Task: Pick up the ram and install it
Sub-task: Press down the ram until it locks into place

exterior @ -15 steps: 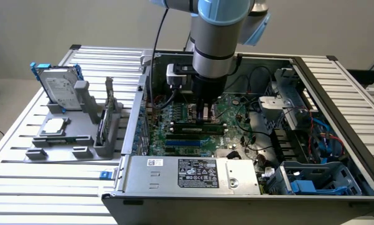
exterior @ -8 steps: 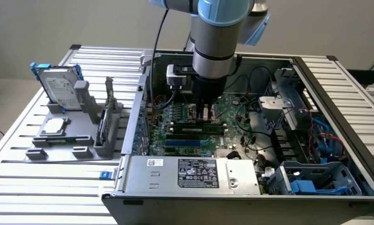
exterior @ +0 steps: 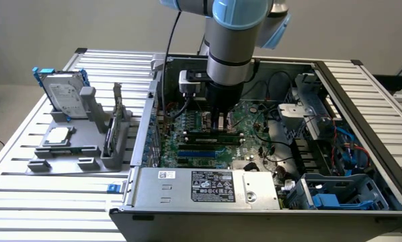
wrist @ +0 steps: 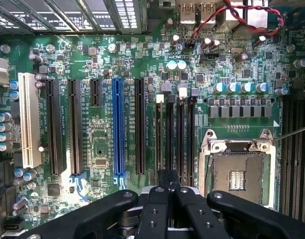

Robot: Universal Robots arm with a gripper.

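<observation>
Exterior view: the gripper (exterior: 220,120) is down inside the open computer case (exterior: 362,126) on the desk (exterior: 53,212), its jaws clenched over the motherboard (exterior: 255,123), and the ram (exterior: 213,136) looks like the thin green stick lying in the slots just below the jaws, though I can't tell if it is fully seated. Wrist view: the gripper (wrist: 167,191) jaws are pressed together above the black slots (wrist: 175,134) beside the empty CPU socket (wrist: 237,169). Ram likely light, stiff, fragile; hold by long edges.
</observation>
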